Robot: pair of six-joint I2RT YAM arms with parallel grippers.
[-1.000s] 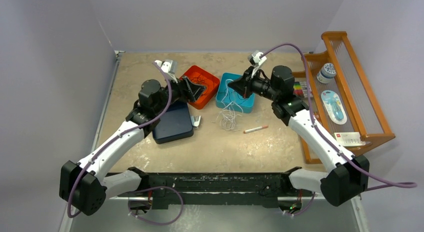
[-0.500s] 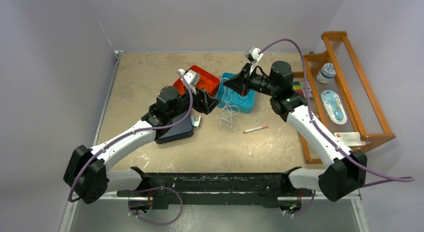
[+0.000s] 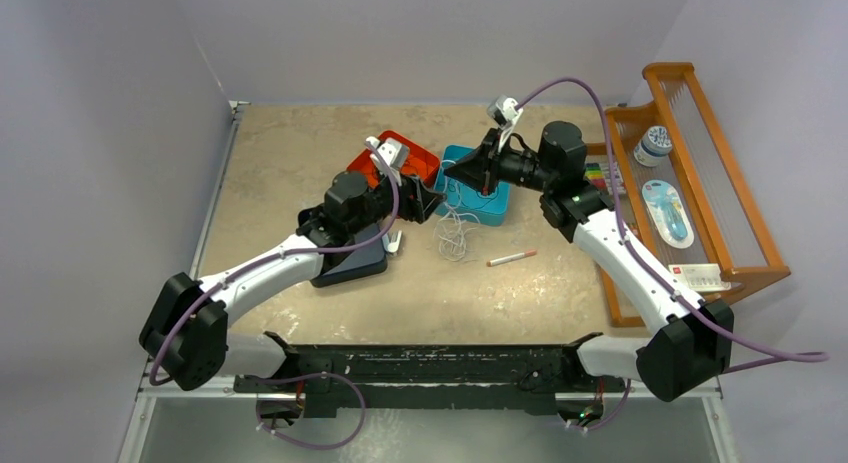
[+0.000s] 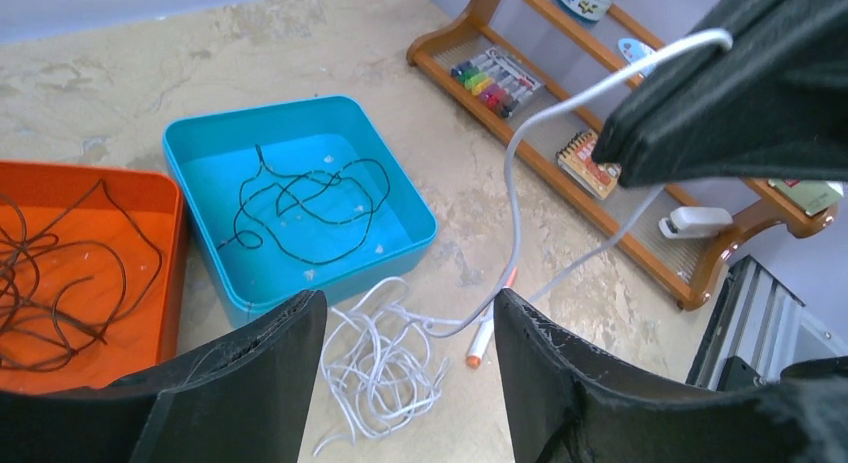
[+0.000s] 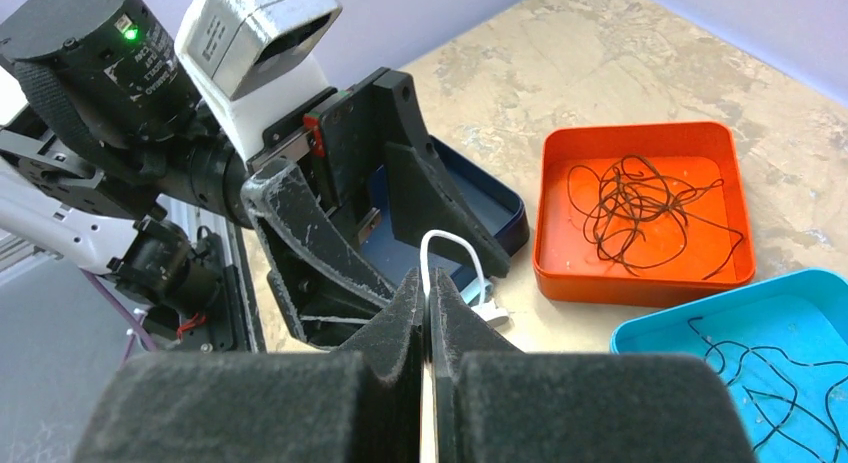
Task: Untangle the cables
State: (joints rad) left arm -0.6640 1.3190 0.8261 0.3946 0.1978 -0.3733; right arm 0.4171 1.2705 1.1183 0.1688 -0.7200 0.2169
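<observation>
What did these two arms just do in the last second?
The left arm swung right, from over the orange tray toward the white cable pile, jaws open. The right arm edged left, jaws still shut on the white cable. The trays and the pen stayed put.

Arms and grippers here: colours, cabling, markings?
The left arm and right arm have white links and black joints; a purple hose runs along each. The left gripper and right gripper have black wedge fingers, scuffed whitish at the edges. Left wrist: white camera housing, green light.
</observation>
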